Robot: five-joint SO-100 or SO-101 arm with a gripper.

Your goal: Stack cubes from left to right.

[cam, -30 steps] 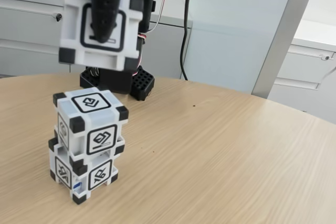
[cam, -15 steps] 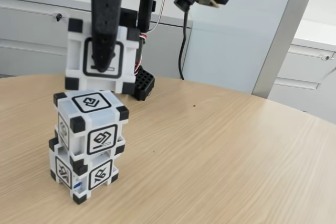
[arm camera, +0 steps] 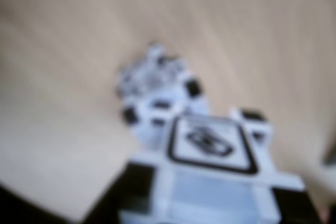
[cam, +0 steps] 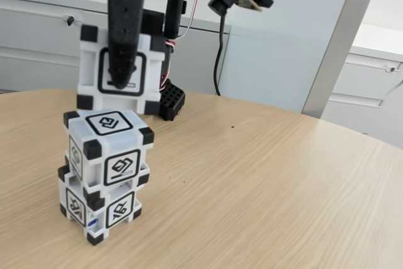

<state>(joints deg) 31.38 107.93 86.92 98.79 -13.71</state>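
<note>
Third white plastic cube with black corner blocks and black-framed glyph (cam: 121,69) hangs in air, clamped between black gripper (cam: 123,80) fingers, one finger (cam: 126,29) crossing its front face. Held cube sits just above two-cube stack, slightly behind it, bottom edge near top cube (cam: 108,145); contact cannot be told. Bottom cube (cam: 101,203) rests on pale wooden table (cam: 264,187). Wrist view blurred: held cube (arm camera: 210,182) close, stack (arm camera: 157,95) beyond. White cabinets (cam: 38,42) behind.

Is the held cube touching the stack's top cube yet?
Cannot tell. In the fixed view the held cube overlaps the back edge of the top cube, showing neither a gap nor contact; the wrist view is blurred.
</note>
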